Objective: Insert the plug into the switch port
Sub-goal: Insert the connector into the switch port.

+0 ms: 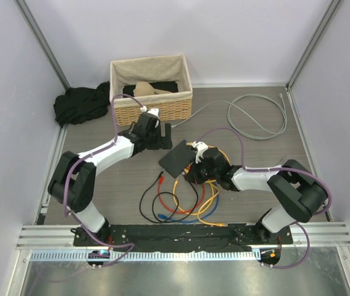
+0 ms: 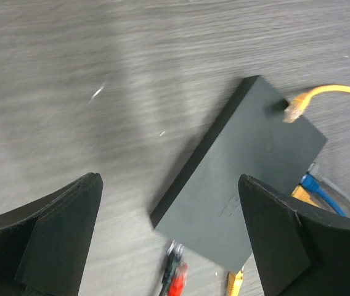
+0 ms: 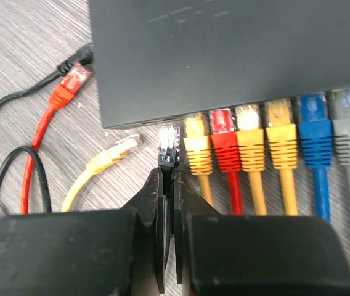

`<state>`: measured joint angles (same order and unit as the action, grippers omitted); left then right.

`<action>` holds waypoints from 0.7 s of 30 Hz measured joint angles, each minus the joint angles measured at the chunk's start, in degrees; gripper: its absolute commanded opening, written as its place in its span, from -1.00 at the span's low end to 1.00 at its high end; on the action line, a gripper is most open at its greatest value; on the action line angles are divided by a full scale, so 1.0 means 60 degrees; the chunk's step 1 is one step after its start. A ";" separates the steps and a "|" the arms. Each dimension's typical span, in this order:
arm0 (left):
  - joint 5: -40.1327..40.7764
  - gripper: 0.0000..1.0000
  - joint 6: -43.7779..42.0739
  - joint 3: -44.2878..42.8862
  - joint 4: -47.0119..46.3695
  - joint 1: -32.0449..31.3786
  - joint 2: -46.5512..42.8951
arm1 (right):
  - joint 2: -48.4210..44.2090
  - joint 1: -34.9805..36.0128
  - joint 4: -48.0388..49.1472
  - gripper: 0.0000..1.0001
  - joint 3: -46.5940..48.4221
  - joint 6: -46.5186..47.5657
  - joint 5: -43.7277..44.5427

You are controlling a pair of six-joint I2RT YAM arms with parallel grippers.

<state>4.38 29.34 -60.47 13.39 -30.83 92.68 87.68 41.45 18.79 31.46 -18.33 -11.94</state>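
Pale walls enclose a grey wood-grain table (image 1: 126,191). A black cloth (image 1: 79,103) and a basket (image 1: 152,89) lie at the back left. The left gripper (image 2: 169,182) is spread wide near the central switch (image 1: 176,158). The right gripper (image 3: 169,179) pinches a black plug (image 3: 168,145) at the switch's socket row.

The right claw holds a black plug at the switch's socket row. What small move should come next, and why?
Probably ease the right claw straight forward: its black-booted clear plug sits just short of the flat dark-grey switch's socket edge, immediately left of the first seated yellow plug, and looks not yet inserted.
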 measured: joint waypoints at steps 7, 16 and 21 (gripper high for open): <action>-0.1366 0.89 -0.0896 -0.0769 -0.0441 0.0087 0.1089 | 0.0033 -0.0186 -0.0204 -0.98 0.0007 0.0029 -0.0007; -0.2259 0.81 -0.1504 -0.1370 -0.0386 0.0087 0.2167 | 0.0036 -0.0222 -0.0401 -0.98 0.0186 0.0087 -0.0124; -0.2517 0.77 -0.1555 -0.1392 -0.0204 0.0087 0.2459 | 0.0036 -0.0244 -0.0514 -0.98 0.0259 0.0109 -0.0208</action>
<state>-10.72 20.01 -68.82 12.16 -30.30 107.44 87.90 39.99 15.70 33.01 -17.67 -13.19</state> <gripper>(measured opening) 0.898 0.058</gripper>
